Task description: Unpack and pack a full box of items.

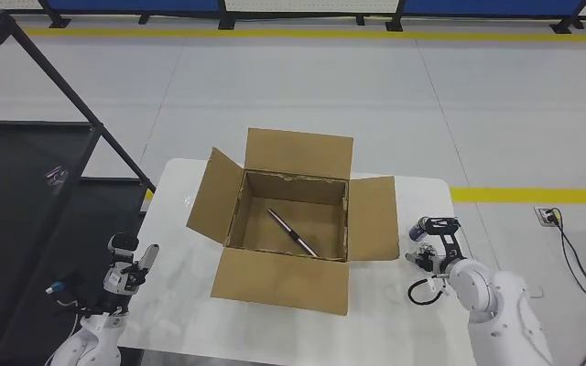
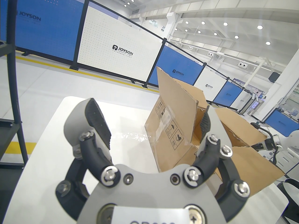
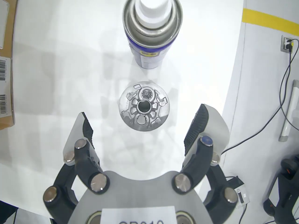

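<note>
White table [image 1: 385, 311] on a pale floor with a yellow stripe, blue and white panels [image 2: 116, 47] behind. The open cardboard box [image 1: 284, 279] sits mid-table with a dark rod [image 1: 292, 231] inside. At its 4 o'clock the right gripper [image 3: 143, 115] hangs, jaws spread, over a silver ribbed disc [image 3: 144, 106]. An upright blue spray can [image 3: 153, 24] stands just beyond. The left gripper [image 2: 149, 107], at 8 o'clock, gapes too.

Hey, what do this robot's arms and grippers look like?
The left arm and right arm are white and rounded; a black cable loops by the right wrist. The left gripper and right gripper each have a grey metal plate, black links with silver bolts, a white label, and curved grey fingers lined with black ribbed pads.
</note>
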